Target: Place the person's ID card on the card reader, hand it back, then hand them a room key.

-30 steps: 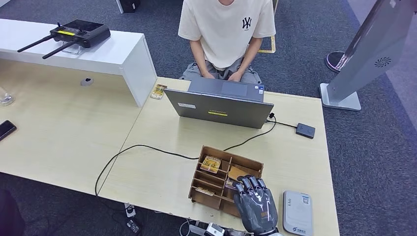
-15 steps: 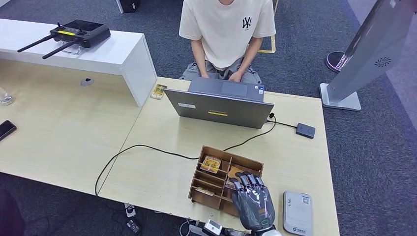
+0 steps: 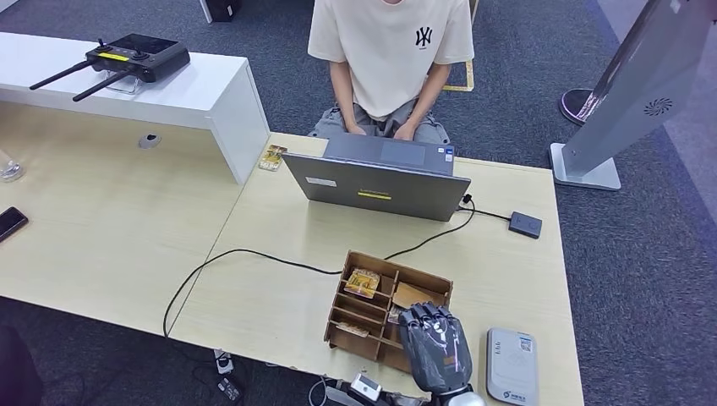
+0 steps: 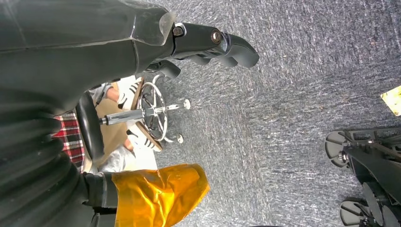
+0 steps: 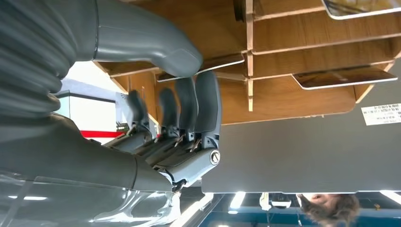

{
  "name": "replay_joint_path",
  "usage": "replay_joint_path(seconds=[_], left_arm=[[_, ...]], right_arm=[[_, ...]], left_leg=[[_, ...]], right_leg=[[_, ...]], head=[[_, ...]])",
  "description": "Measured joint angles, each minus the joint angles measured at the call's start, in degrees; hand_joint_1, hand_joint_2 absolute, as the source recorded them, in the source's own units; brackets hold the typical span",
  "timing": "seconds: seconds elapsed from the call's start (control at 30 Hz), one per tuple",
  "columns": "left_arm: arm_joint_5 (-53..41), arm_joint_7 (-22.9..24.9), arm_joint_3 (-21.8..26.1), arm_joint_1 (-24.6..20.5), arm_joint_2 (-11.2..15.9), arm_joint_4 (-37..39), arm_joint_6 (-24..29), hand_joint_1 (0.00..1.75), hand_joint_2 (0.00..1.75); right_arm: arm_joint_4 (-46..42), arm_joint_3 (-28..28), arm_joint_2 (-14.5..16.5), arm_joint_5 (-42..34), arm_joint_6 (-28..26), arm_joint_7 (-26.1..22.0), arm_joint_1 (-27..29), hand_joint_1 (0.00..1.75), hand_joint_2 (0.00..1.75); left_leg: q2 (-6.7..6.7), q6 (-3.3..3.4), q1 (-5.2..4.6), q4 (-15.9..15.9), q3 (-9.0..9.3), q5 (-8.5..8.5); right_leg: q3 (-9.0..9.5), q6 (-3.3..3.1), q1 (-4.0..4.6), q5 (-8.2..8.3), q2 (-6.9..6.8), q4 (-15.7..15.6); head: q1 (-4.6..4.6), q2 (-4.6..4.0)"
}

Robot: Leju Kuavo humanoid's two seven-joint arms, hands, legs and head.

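Right hand (image 3: 435, 347) over wooden organizer (image 3: 355, 317), fingers curled onto a card (image 5: 201, 66) (grip unclear).

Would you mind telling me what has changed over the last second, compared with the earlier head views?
The right hand has stayed over the wooden organizer, and its fingers have curled inward, uncovering a brown card in the compartment ahead. Whether it grips a card cannot be told. The person, laptop and card reader stayed put.
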Motion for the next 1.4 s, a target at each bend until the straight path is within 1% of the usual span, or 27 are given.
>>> replay_joint_path(seconds=[0.53, 0.7, 0.87, 1.0, 1.1, 1.17, 1.4], left_arm=[[-0.11, 0.0, 0.02, 0.01, 0.02, 0.0, -0.08, 0.0, 1.75], [-0.14, 0.0, 0.09, 0.03, 0.01, 0.0, -0.07, 0.0, 1.75], [-0.18, -0.03, 0.32, 0.1, -0.01, 0.0, 0.01, 0.0, 1.75], [-0.17, -0.2, 0.64, 0.21, -0.04, 0.0, 0.14, 0.0, 1.75], [-0.16, -0.41, 1.07, 0.26, -0.05, 0.0, 0.26, 0.0, 1.75], [-0.11, -0.56, 1.31, 0.3, -0.06, 0.0, 0.27, 0.0, 1.75], [0.4, -1.2, 2.29, 0.4, -0.08, 0.0, 0.24, 0.0, 1.75]], right_arm=[[0.0, -0.19, 0.05, -0.15, 0.05, 0.08, -0.18, 1.75, 1.75], [-0.34, -0.8, 0.33, -1.08, -0.79, -0.2, -0.06, 1.75, 1.75], [-2.69, -1.85, 0.47, -2.33, -1.62, -0.25, 0.45, 1.75, 1.75], [-7.36, -3.46, 0.46, -4.46, -2.27, -0.86, 1.52, 1.75, 1.75], [-12.14, -4.85, 0.45, -6.98, -2.33, -2.04, 2.38, 1.75, 1.75], [-15.65, -5.86, 0.43, -10.0, -1.94, -3.23, 3.01, 1.75, 1.75], [-26.47, -8.77, 0.06, -25.14, 3.19, -7.71, 4.53, 1.75, 1.75]], left_leg=[[0.0, 0.0, 0.0, 0.0, 0.01, 0.0], [0.0, 0.0, 0.0, 0.0, 0.01, 0.0], [0.0, 0.0, 0.0, 0.0, 0.01, 0.0], [-0.01, 0.0, -0.01, 0.0, 0.0, 0.0], [-0.01, 0.0, -0.01, 0.0, 0.0, 0.0], [-0.01, 0.0, -0.01, 0.0, 0.0, 0.0], [0.0, 0.0, -0.01, 0.0, 0.0, 0.0]], right_leg=[[0.02, 0.0, 0.0, 0.0, 0.0, 0.0], [0.02, 0.0, 0.0, 0.0, 0.0, 0.0], [0.02, 0.0, 0.0, 0.0, 0.0, 0.0], [0.01, 0.0, 0.0, 0.0, 0.0, 0.0], [0.0, 0.0, 0.0, 0.0, -0.01, 0.0], [0.0, 0.0, 0.0, 0.0, 0.0, 0.0], [0.0, 0.0, 0.0, 0.0, 0.0, 0.0]], head=[[0.0, 0.0], [0.0, 0.0], [0.0, 0.0], [0.0, 0.0], [0.0, 0.0], [0.0, 0.0], [0.01, 0.0]])
